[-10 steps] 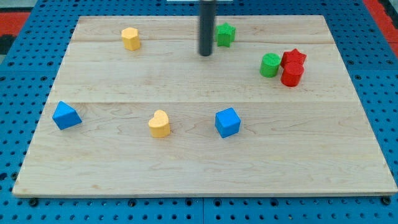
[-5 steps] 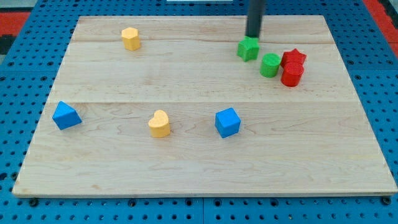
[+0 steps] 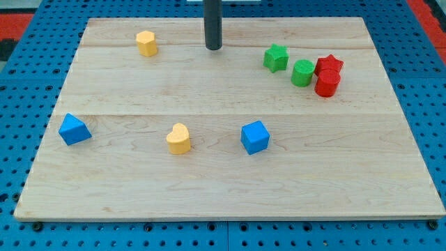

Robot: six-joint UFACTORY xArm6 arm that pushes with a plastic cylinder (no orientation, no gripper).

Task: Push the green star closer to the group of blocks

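The green star [image 3: 276, 57] lies on the wooden board at the view's upper right, just left of a group made of a green cylinder [image 3: 302, 72], a red star [image 3: 329, 65] and a red cylinder [image 3: 327, 83]. A narrow gap separates the star from the green cylinder. My tip [image 3: 213, 47] is at the view's top centre, well to the left of the green star and touching no block.
A yellow block [image 3: 146, 42] sits at the upper left. A blue triangular block [image 3: 74, 130] is at the left edge, a yellow heart [image 3: 179, 138] and a blue cube [image 3: 255, 137] are in the lower middle. The board's [image 3: 223, 188] edges border blue pegboard.
The green star was pushed right and down, from near the top centre to beside the group. My tip went right with it, then swung back left to the top centre.
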